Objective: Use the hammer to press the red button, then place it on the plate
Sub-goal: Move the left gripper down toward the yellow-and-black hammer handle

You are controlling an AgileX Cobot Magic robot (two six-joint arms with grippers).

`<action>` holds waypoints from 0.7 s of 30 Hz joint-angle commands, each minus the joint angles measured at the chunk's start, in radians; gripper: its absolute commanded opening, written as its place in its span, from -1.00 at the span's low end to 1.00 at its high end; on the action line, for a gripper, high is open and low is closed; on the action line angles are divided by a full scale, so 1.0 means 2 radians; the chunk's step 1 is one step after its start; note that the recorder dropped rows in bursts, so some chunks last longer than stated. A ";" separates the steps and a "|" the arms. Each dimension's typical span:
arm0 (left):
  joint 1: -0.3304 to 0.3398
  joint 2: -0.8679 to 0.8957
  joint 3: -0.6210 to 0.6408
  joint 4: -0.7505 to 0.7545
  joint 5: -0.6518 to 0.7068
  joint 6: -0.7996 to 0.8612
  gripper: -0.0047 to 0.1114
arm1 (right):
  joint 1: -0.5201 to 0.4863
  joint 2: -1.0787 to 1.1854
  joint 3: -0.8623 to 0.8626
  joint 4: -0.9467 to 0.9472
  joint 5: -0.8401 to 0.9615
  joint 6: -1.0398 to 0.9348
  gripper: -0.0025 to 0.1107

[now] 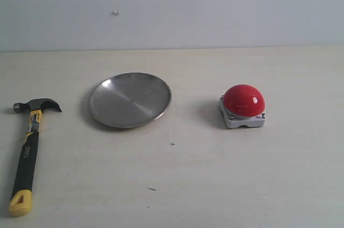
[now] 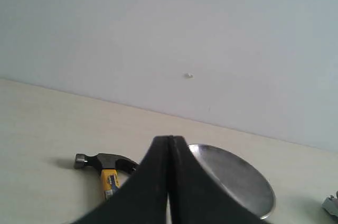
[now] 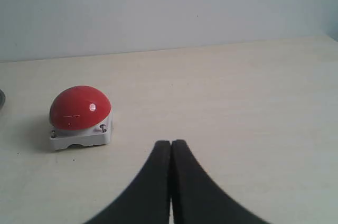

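The table (image 1: 215, 185) holds everything, none of it yet touched. The hammer (image 1: 27, 152) lies flat ahead of the left gripper (image 2: 170, 142), whose fingers are pressed together on nothing. Its head sits just past those fingertips and its handle runs back toward that arm. The plate (image 1: 130, 100) lies beside the hammer, also ahead of that gripper. The red button (image 1: 243, 100) sits ahead of the right gripper (image 3: 171, 145), which is likewise closed and empty. The left arm looks nearer the hammer, so it should open and grasp the handle.
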 commanded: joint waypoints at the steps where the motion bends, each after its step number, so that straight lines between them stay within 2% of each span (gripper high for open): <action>1: -0.002 -0.002 0.000 0.000 -0.012 -0.004 -0.92 | -0.004 -0.002 0.002 -0.001 -0.004 0.000 -0.96; 9: -0.002 -0.002 0.000 0.000 -0.035 -0.010 -0.92 | -0.004 -0.002 0.002 -0.001 -0.004 0.000 -0.96; 13: -0.002 -0.002 0.000 0.000 -0.050 -0.081 -0.92 | -0.004 -0.002 0.002 -0.001 -0.004 0.000 -0.96; 17: -0.002 -0.001 -0.003 0.000 -0.075 -0.096 -0.92 | -0.004 -0.002 0.002 -0.001 -0.004 0.000 -0.96; 21: -0.002 0.037 -0.063 0.002 -0.067 -0.091 -0.92 | -0.004 -0.002 0.002 -0.001 -0.004 0.000 -0.96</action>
